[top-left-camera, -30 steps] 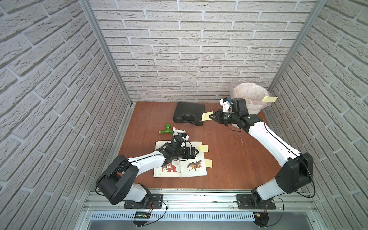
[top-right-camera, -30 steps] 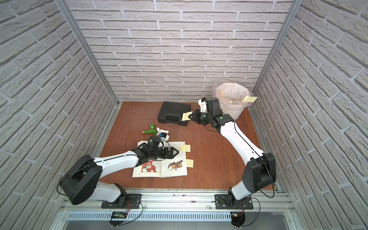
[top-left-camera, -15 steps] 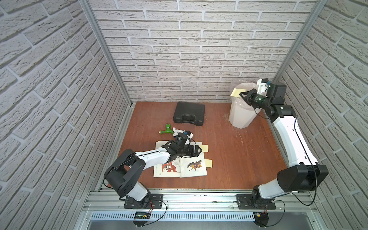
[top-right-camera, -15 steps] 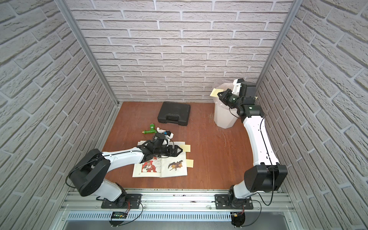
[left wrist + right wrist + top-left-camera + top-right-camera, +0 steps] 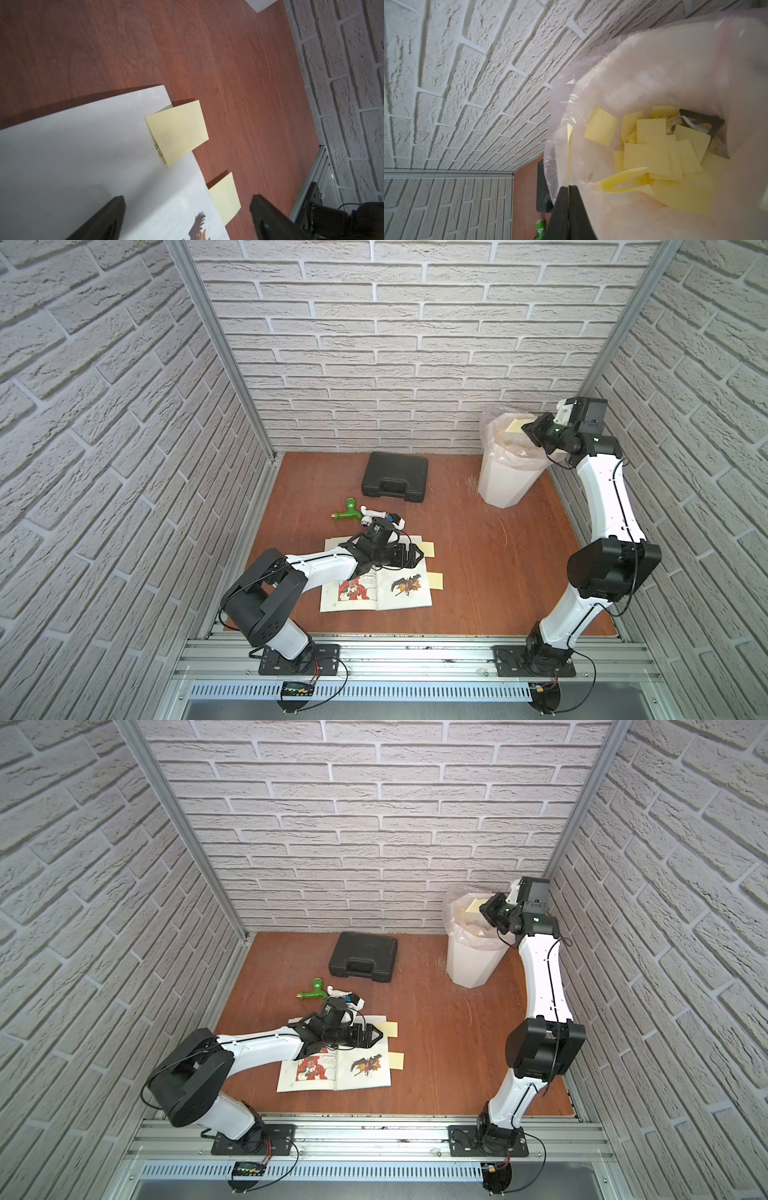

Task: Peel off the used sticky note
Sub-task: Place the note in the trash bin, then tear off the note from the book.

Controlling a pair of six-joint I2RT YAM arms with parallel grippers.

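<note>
In both top views the right pincer [image 5: 527, 429] hangs over the mouth of the white plastic waste bin [image 5: 505, 489] with its clear bag liner [image 5: 490, 439]. Its jaws are pressed together on a pale yellow paper sticky note [image 5: 514, 425], which juts out ahead of the tips. The left pincer [image 5: 417, 556] is spread wide and low over the open picture book [image 5: 374, 593] on the reddish wooden surface [image 5: 498, 572]. Two more yellow notes [image 5: 428, 549] stick out from the page edge just ahead of it. In the left wrist view the wide gap of the left pincer [image 5: 188, 199] holds nothing. One finger is over the page and the other is past the book's edge, and whether either finger touches cannot be told. In the right wrist view the tips of the right pincer [image 5: 568, 188] are closed on the sticky note [image 5: 569, 149], seen edge-on and reaching out ahead of them. It lies close to the near side of the liner [image 5: 654, 62], with a heap of discarded yellow notes [image 5: 654, 153] far below. The step in hand appears to be the drop. It would go best if the pincer moved further over the middle of the opening and then spread its jaws fully. The glue strip may cling to a finger or catch the plastic, so a small tilt downward should help the paper fall free.
</note>
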